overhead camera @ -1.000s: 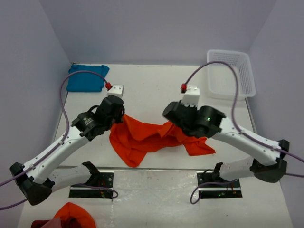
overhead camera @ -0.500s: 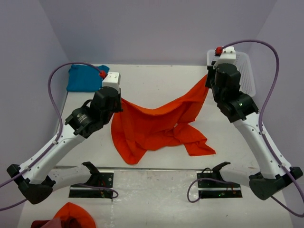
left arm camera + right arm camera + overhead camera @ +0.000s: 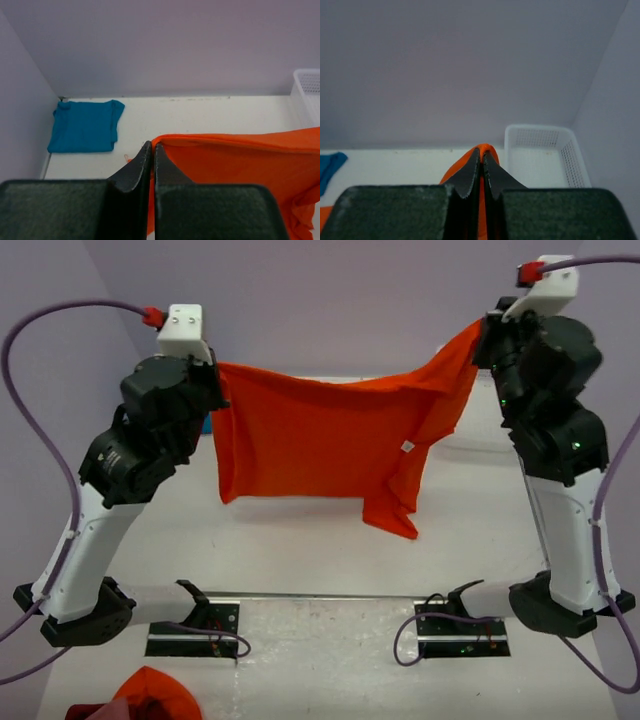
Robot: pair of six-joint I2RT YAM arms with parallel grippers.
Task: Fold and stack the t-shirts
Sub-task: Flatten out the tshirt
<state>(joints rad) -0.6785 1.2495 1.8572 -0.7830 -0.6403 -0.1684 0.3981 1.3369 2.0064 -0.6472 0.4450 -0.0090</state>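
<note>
The orange t-shirt (image 3: 320,450) hangs stretched out in the air above the bench (image 3: 300,550), one upper corner pinched in the left gripper (image 3: 214,385), the other in the right gripper (image 3: 482,332), both pressed tight on the cloth. No fold in it yet, by the look of things. The teal-blue t-shirt (image 3: 86,126) lies folded in the far left corner, so folding the orange one and stacking remain. A small white label (image 3: 407,447) shows, too tiny to read.
</note>
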